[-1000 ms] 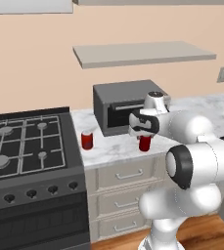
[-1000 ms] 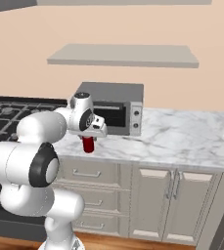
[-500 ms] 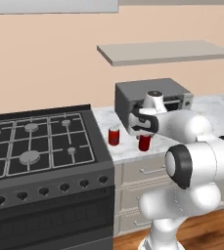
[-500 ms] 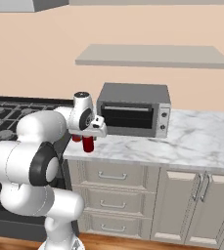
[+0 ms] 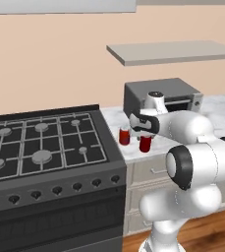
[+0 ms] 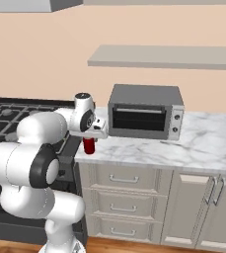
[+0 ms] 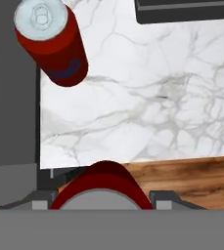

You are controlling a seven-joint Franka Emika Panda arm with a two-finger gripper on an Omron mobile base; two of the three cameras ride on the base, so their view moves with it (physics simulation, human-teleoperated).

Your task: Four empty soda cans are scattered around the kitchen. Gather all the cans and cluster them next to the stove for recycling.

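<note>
Two red cans (image 5: 125, 136) upright, one (image 5: 145, 143) clamped in hand (image 5: 142, 134)

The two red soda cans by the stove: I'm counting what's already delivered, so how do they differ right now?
The held can is clamped in the gripper and hangs above the counter's front edge; the standing can rests free on the marble counter beside the stove. The held can sits nearer the robot; the standing can sits closer to the wall. Both are red and upright.

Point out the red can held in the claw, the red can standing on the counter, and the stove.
held can (image 5: 145, 143), left base view, its red side.
standing can (image 5: 125, 136), left base view, its red side.
stove (image 5: 40, 142), left base view, a grate.
</note>
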